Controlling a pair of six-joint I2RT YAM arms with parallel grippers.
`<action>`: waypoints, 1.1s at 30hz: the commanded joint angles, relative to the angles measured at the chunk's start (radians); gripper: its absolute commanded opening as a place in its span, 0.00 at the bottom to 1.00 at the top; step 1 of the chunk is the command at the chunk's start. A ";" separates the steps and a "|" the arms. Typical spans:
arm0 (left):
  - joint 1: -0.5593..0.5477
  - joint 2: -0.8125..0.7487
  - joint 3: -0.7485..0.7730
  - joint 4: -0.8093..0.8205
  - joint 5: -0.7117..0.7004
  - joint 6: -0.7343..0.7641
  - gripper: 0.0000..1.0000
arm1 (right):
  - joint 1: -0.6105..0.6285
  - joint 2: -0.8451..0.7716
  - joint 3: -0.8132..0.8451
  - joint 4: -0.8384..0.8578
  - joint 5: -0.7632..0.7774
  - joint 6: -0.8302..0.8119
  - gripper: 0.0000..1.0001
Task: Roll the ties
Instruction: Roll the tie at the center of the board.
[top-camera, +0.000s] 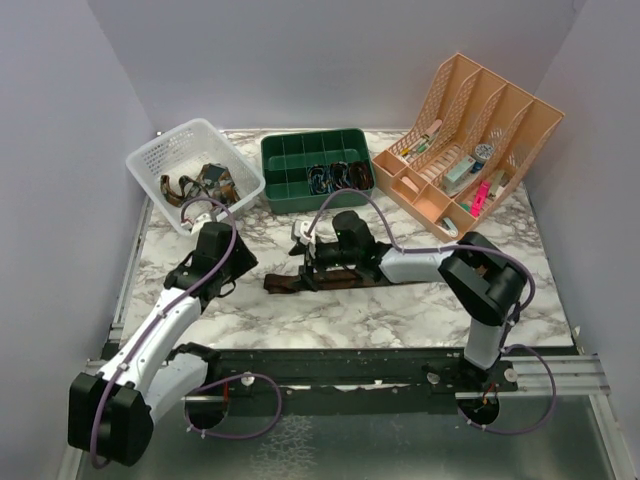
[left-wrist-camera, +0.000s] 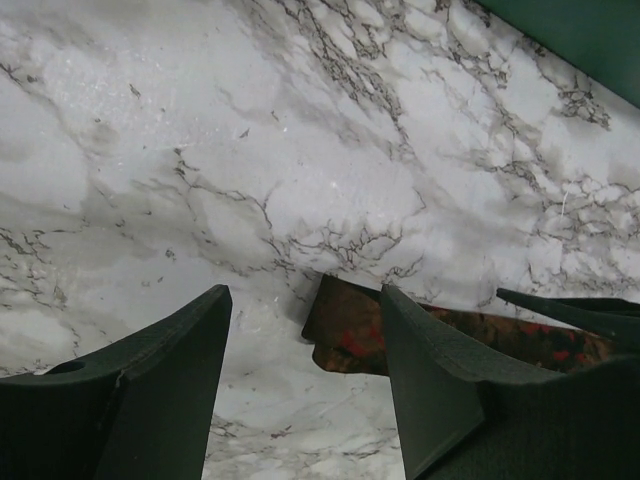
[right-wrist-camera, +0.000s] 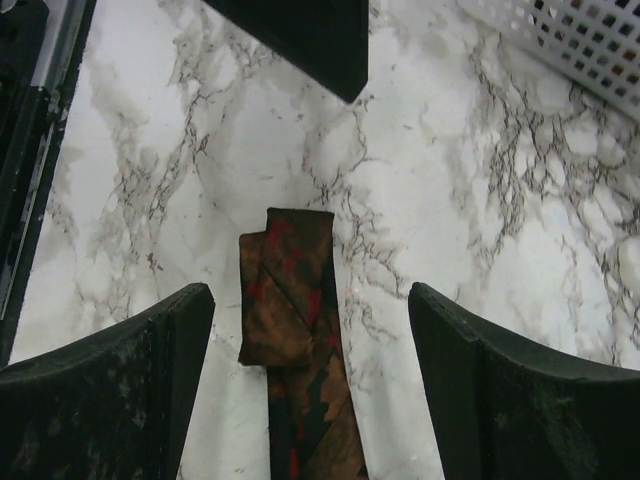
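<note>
Brown patterned tie (right-wrist-camera: 295, 330) lies flat on the marble table (right-wrist-camera: 480, 250), its end folded once. Both the right claw (right-wrist-camera: 308, 305) and left claw (left-wrist-camera: 305, 300) hang open by that end; a loose pinch may let the fold spring flat.

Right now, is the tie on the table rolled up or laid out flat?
Laid out flat, not rolled. The tie stretches along the marble table; only its end looks folded over once.
</note>
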 joint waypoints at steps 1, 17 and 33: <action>0.038 0.003 0.015 -0.051 0.094 0.039 0.63 | 0.012 0.067 0.064 0.038 -0.162 -0.132 0.84; 0.091 -0.116 0.027 -0.081 0.091 0.086 0.63 | 0.072 0.239 0.159 0.032 -0.093 -0.161 0.86; 0.090 -0.142 0.027 -0.087 0.101 0.096 0.63 | 0.070 0.339 0.212 -0.076 -0.073 -0.218 0.63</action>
